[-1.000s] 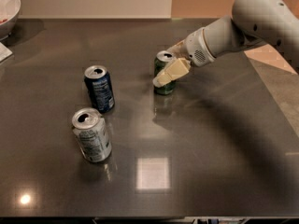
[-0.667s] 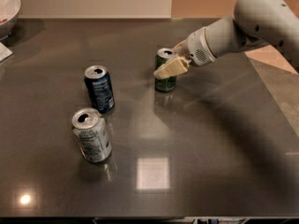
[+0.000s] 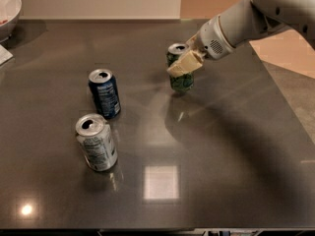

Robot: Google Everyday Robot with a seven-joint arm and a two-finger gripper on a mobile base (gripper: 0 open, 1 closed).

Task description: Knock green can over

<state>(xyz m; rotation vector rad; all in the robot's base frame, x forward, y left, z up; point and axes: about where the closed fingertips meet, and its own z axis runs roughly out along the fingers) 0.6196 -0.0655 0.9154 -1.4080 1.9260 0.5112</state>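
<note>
The green can (image 3: 181,80) is held just above the dark table (image 3: 221,146), right of centre towards the back. It is dark green with lighter mottled print and a silver top. My gripper (image 3: 183,63) comes in from the upper right on a white arm. Its cream tip lies across the upper front of the green can, touching it and hiding part of its side. The can looks upright or only slightly tilted.
A dark blue can (image 3: 104,93) stands left of centre. A silver-white can (image 3: 96,142) stands in front of it, nearer the camera. A white bowl (image 3: 7,11) sits at the back left corner. The table's right edge (image 3: 283,97) runs close behind my arm.
My gripper has moved slightly up and away in the view. The green can's top has shifted the same way with it. The other two cans have not moved.
</note>
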